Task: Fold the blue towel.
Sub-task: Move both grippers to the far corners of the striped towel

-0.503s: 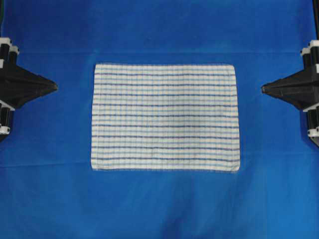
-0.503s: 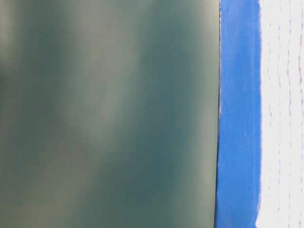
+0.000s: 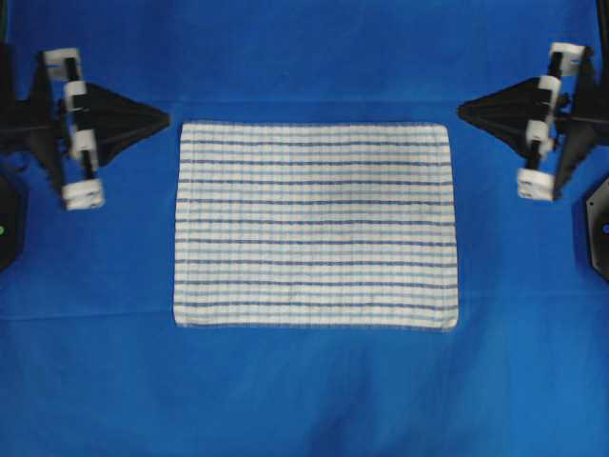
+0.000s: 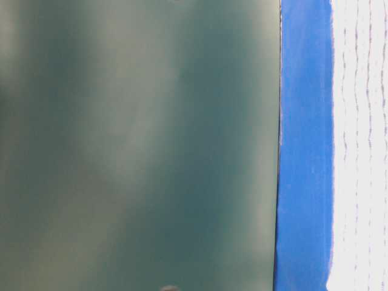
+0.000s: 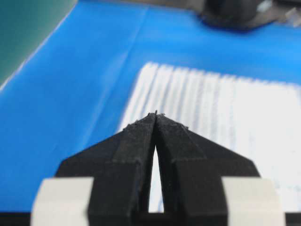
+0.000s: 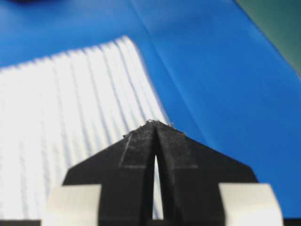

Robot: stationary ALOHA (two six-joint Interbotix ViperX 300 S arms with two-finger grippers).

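While the towel [image 3: 315, 225] lies flat and unfolded at the middle of my blue table cover [image 3: 304, 400], the left gripper [image 3: 166, 119] points at its far left corner and the right gripper [image 3: 461, 111] at its far right corner, each near it, tips pressed together, holding nothing.

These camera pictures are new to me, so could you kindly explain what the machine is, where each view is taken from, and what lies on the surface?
It is a two-armed robot at a table. The overhead view looks straight down: a blue-striped white towel lies flat and unfolded on a plain blue table cover. The left pincer and right pincer point at its top corners from either side, both shut and holding nothing. Two pictures come from cameras on the wrists, each looking along its own closed pincer toward the towel. The table-level view sits very close, showing mostly a blurred green surface and the towel's edge.
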